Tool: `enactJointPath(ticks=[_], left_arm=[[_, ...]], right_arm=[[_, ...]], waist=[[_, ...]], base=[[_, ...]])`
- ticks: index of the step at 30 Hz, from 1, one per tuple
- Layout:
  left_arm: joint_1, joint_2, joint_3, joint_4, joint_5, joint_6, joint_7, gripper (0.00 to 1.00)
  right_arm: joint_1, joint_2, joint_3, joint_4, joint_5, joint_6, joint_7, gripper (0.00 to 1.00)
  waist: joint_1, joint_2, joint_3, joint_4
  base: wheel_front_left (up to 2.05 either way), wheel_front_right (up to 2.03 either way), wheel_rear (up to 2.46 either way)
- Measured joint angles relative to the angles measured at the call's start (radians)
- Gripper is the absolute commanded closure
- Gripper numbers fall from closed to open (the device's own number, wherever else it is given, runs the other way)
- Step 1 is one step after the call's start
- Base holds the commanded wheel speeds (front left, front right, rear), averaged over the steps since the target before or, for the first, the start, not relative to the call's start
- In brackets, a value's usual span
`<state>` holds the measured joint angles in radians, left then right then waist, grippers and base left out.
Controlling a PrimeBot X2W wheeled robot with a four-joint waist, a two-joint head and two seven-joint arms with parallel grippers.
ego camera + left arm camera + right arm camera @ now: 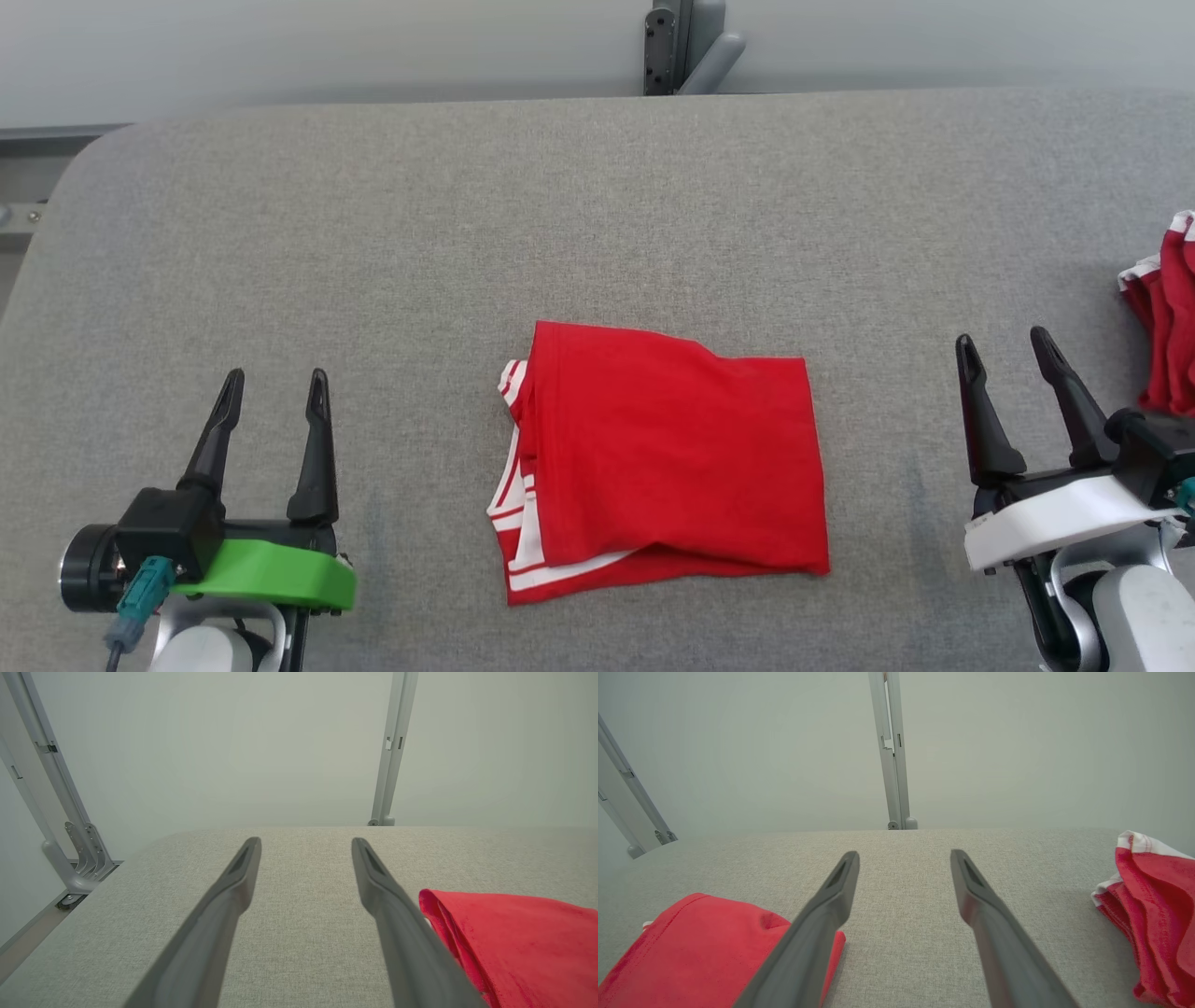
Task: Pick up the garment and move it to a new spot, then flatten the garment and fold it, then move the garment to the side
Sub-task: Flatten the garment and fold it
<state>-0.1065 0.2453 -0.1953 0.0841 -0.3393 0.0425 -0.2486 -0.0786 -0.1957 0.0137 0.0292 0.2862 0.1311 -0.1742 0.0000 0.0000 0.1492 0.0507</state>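
Red garment [667, 462] folded, mid table [373, 233], near front edge. Left pincer [276, 381], right pincer [1003, 341] wide open, empty. Next, likely: grip garment, shift aside.

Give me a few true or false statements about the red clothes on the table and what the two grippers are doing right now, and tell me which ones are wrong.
1. The folded garment lies on the grey table between the two grippers. True.
2. The left gripper is open and holds nothing. True.
3. The right gripper is clamped on the folded garment. False: it is open and empty, apart from the garment, off to its right.
4. The folded garment is plain red with no trim. False: white stripes show along its left edge.
5. A second garment, also red with white trim, lies bunched at the table's right edge. True.
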Motion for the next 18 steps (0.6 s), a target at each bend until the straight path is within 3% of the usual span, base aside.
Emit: enactJointPath(ticks=[18], left_arm=[[0.150,0.055,0.000,-0.094,-0.021,0.017,0.087,0.00]], right_arm=[[0.137,0.019,-0.028,-0.016,-0.016,0.000,0.050,0.00]], waist=[[0.0000,0.0000,-0.158,-0.027]], base=[[0.00,0.00,0.00]])
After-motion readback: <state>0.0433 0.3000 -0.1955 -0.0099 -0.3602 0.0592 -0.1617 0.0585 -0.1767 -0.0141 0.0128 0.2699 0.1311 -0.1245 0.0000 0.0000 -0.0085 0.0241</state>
